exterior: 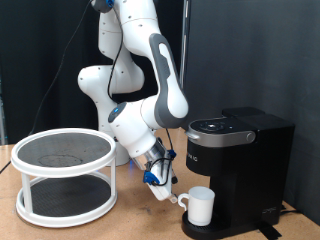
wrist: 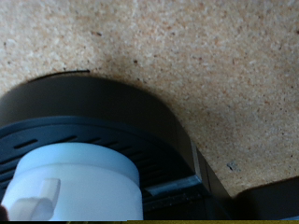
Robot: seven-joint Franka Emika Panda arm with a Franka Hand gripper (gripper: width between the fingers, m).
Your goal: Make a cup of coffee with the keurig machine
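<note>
The white cup [exterior: 200, 206] stands upright on the round drip base of the black keurig machine [exterior: 238, 160], under its spout. The machine's lid is down. My gripper [exterior: 167, 194] hangs low at the exterior view's left of the cup, its tips close by the cup's handle [exterior: 181, 200]; whether they touch it I cannot tell. In the wrist view the cup [wrist: 77, 183] shows from above with its handle [wrist: 31, 200], standing on the black ribbed drip base [wrist: 112, 117]. No fingers show in that view.
A white two-tier round rack [exterior: 65, 175] with dark mesh shelves stands at the exterior view's left on the cork-like tabletop [wrist: 187, 56]. The arm's white base [exterior: 110, 90] rises behind it. A black curtain closes the back.
</note>
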